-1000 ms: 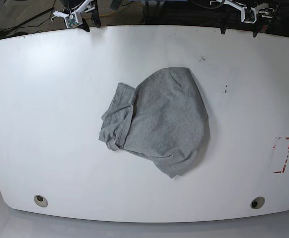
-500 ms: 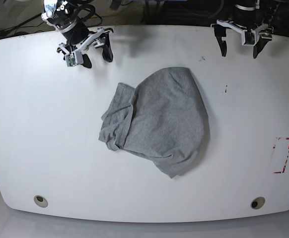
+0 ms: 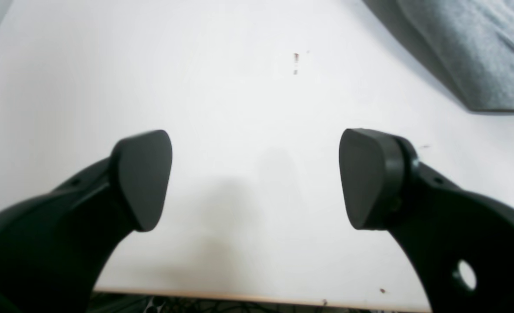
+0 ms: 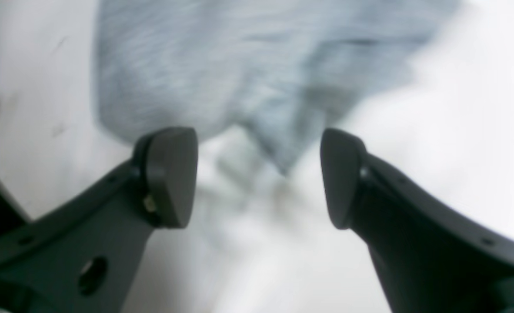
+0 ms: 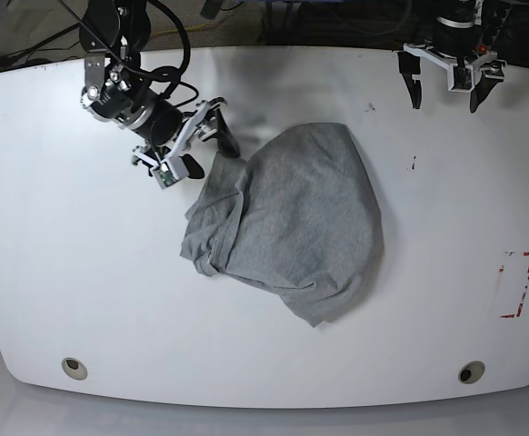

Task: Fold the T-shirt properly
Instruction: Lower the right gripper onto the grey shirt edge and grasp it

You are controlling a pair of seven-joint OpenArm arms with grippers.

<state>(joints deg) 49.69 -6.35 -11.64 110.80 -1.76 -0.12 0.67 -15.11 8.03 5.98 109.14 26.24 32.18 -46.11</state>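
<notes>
The T-shirt (image 5: 296, 222) lies crumpled in a heap at the middle of the white table (image 5: 83, 272), plain grey side up, with no lettering showing. My right gripper (image 5: 209, 154) is open at the heap's upper left edge, nothing between its fingers. In the blurred right wrist view a corner of the T-shirt (image 4: 261, 74) points down toward the gap of the right gripper (image 4: 257, 178). My left gripper (image 5: 446, 100) hangs open over bare table at the back right, apart from the cloth. In the left wrist view the left gripper (image 3: 257, 178) is empty, and the T-shirt (image 3: 478, 52) fills the top right corner.
A red-marked rectangle (image 5: 516, 283) sits near the table's right edge. Two round holes (image 5: 75, 368) (image 5: 471, 371) lie near the front edge. Small dark specks (image 5: 414, 164) mark the table right of the shirt. Cables run behind the back edge.
The right arm has swung from the back left corner down to the shirt's upper left edge, and its jaws have widened. The left arm has come slightly forward and stayed open.
</notes>
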